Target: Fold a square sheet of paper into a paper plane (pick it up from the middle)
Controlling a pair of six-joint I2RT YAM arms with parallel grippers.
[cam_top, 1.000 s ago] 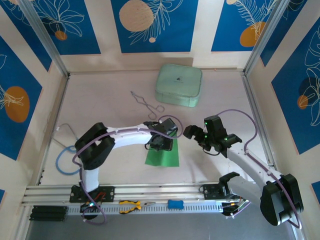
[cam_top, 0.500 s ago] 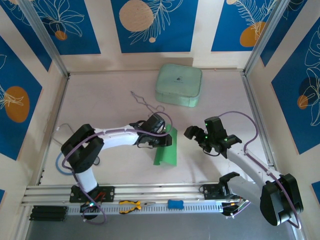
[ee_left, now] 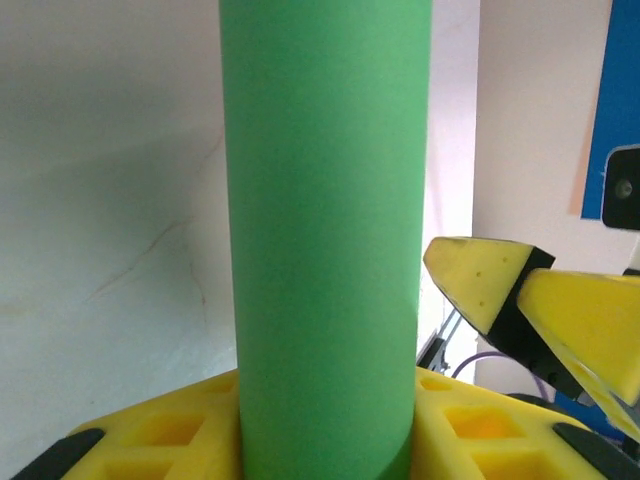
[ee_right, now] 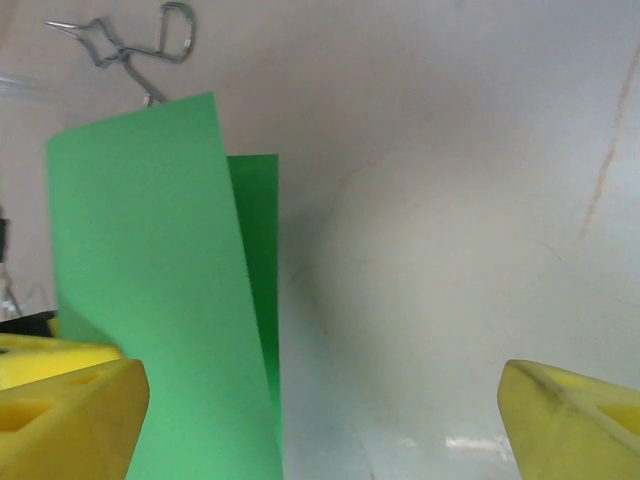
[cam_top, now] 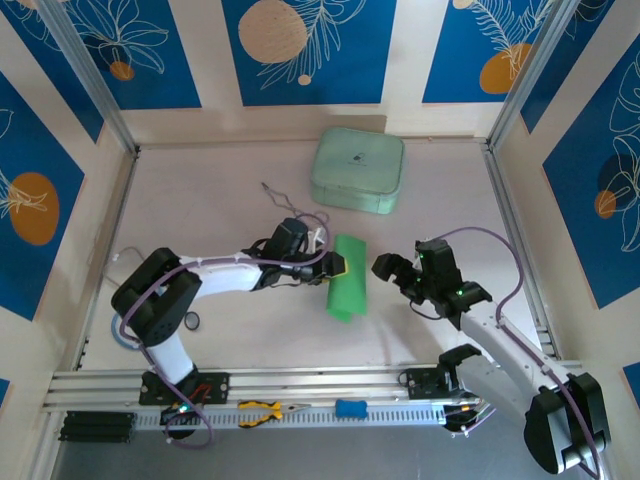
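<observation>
Left gripper (cam_top: 335,268) reaches in from the left across the middle of the table (cam_top: 220,200), its jaws drawn narrow and pinching the left side of the square sheet of paper (cam_top: 348,288). The bright green sheet is bowed over on itself into a loose, rounded fold. From above it reads as a narrow strip running from far to near, just to the right of the left gripper's tips. In the left wrist view the curved green surface rises straight up out of the yellow fingers (ee_left: 160,440), which sit close on either side of it at the bottom edge. Whether the near end of the sheet touches the table cannot be told.

Right gripper (cam_top: 388,272) sits just to the right of the paper, pointing left toward it, with its jaws spread wide and nothing between them. In the right wrist view its two yellow fingertips (ee_right: 70,410) stand far apart at the lower corners. The green sheet stands ahead on the left, showing a lighter front layer and a darker layer behind it. A small gap shows between the paper and this gripper in the top external view.

A pale mint-green rounded case (cam_top: 358,172) lies at the far side of the table, well apart from the paper. Thin metal tongs (cam_top: 290,208) lie between the case and the left gripper.
</observation>
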